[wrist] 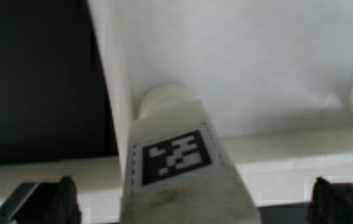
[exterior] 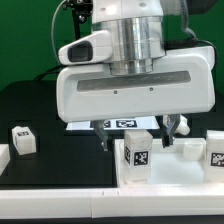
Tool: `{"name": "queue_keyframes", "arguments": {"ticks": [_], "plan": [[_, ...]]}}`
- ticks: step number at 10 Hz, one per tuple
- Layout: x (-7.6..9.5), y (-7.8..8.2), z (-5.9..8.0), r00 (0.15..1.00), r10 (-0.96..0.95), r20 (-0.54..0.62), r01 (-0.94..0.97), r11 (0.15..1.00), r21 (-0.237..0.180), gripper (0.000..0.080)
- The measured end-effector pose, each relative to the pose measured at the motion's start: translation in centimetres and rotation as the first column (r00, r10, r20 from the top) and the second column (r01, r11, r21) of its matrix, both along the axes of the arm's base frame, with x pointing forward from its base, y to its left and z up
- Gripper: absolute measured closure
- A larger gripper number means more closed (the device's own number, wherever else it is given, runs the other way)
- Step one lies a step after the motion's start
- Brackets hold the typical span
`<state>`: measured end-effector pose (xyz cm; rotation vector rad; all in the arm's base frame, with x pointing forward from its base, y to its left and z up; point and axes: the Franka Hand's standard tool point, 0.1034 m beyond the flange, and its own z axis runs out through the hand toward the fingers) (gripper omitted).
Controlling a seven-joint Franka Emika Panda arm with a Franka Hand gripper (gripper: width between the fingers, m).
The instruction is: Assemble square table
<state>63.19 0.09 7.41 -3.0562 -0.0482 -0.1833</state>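
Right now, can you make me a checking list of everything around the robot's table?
Surface: black table with a white rim along the front.
Job's things: white slab; middle leg with a tag, under the arm; left leg at the exterior view's left; right leg at the exterior view's right.
Clutter: marker board behind the middle leg; a white piece cut off at the exterior view's left edge.
Jaws: open and wide apart, holding nothing; the middle leg shows between them, untouched.
Cables: some at the top of the arm.
Surroundings: green backdrop.
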Motion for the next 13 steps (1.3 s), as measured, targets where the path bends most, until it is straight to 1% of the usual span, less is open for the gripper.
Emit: {"name": "queue_keyframes", "arguments": {"ticks": [1,2,3,4,5,6,7,8,9,10,11,12,13], "plan": [[0.00,-0.05,-0.01,1.000,-0.018,-0.001,0.018,1.000,0.002,0.0179],[0.00,-0.04,-0.01,0.999,-0.033,-0.003,0.033,0.999,0.004,0.0179],[0.00,-0.05,-0.01,0.999,-0.035,-0.003,0.035,0.999,0.004,0.0363],[0.00,-0.01,0.00,0.996,-0.094,-0.008,0.094,0.996,0.013,0.0363],[0.02,-0.21,0.00,0.986,-0.165,-0.014,0.165,0.986,0.018,0.0512],[0.02,-0.19,-0.04,0.975,-0.220,-0.019,0.220,0.975,0.024,0.0512],[0.07,-0.13,-0.06,0.910,-0.413,-0.035,0.414,0.910,0.034,0.0512],[0.05,-0.07,-0.08,0.815,-0.577,-0.053,0.579,0.814,0.040,0.0512],[0.05,-0.02,-0.13,0.715,-0.695,-0.067,0.698,0.714,0.042,0.0512],[0.08,-0.01,-0.14,0.590,-0.802,-0.092,0.808,0.587,0.056,0.0512],[0.09,-0.07,-0.15,0.450,-0.884,-0.128,0.893,0.444,0.070,0.0512],[0.09,-0.08,-0.16,0.359,-0.921,-0.151,0.933,0.351,0.074,0.0512],[-0.01,0.07,-0.21,0.304,-0.938,-0.165,0.953,0.297,0.067,0.0512]]}}
